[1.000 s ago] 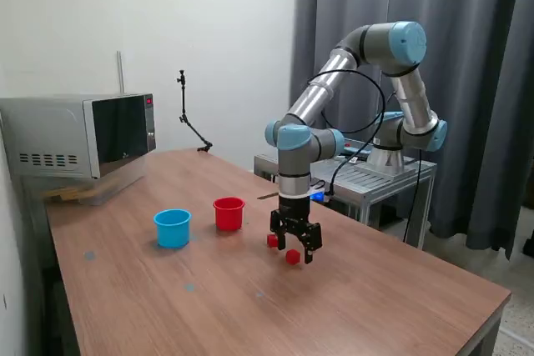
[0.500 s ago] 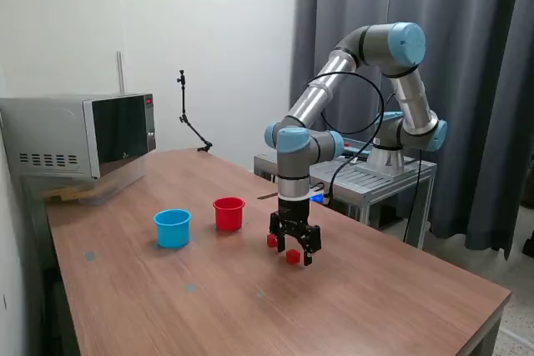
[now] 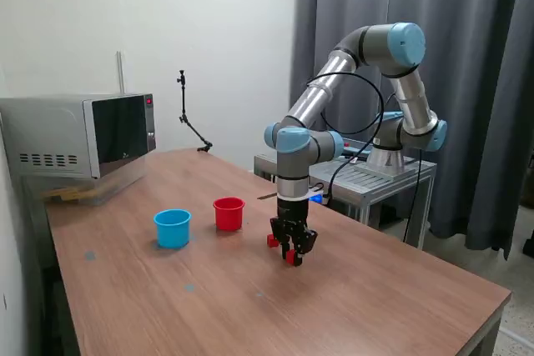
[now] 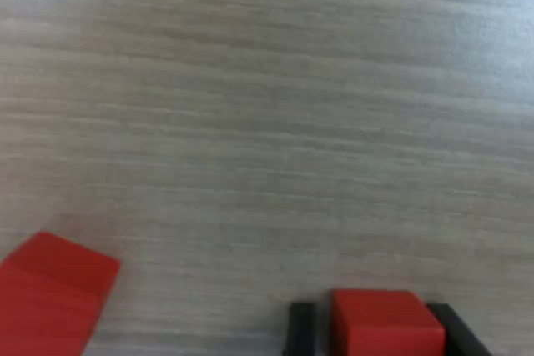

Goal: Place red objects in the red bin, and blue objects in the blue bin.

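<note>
My gripper (image 3: 292, 254) stands low over the table, its fingers closed around a red cube (image 3: 290, 258) that rests on the wood. In the wrist view this red cube (image 4: 385, 323) sits between the two dark fingertips (image 4: 300, 329). A second red cube (image 3: 272, 241) lies just beside it, toward the exterior view's left, and also shows in the wrist view (image 4: 50, 302). The red bin (image 3: 229, 213) and the blue bin (image 3: 173, 228) stand upright further to the exterior view's left. The blue objects are out of view.
A microwave (image 3: 79, 135) sits at the table's far corner on the exterior view's left. A thin black stand (image 3: 190, 118) rises at the back edge. The arm's base is mounted on a metal cart (image 3: 367, 174) behind the table.
The gripper's fingers have closed inward from wide open onto the red cube. The arm has hardly shifted, and the other cube and both bins have stayed put.
</note>
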`<move>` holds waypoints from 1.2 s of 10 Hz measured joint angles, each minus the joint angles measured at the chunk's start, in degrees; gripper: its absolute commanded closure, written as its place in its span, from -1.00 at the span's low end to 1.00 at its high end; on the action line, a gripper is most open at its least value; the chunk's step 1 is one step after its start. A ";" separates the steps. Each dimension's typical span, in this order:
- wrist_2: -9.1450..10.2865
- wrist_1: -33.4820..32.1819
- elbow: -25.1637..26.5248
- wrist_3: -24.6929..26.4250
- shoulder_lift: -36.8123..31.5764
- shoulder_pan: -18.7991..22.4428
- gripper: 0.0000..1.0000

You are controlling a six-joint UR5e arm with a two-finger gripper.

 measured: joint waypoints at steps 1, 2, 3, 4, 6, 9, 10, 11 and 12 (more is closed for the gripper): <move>-0.41 0.03 0.01 0.00 0.01 0.01 1.00; -0.93 0.06 -0.01 0.00 0.00 0.03 1.00; -1.40 0.14 -0.04 -0.02 -0.01 0.04 1.00; -1.90 0.23 -0.02 -0.05 -0.07 0.01 1.00; -3.46 0.57 -0.02 -0.05 -0.42 -0.07 1.00; -4.88 1.92 -0.16 -0.03 -1.49 -0.08 1.00; -5.06 2.53 -0.71 0.03 -1.80 -0.11 1.00; -5.15 3.29 -1.96 0.12 -1.97 -0.14 1.00; -5.16 3.92 -3.72 0.19 -1.99 -0.21 1.00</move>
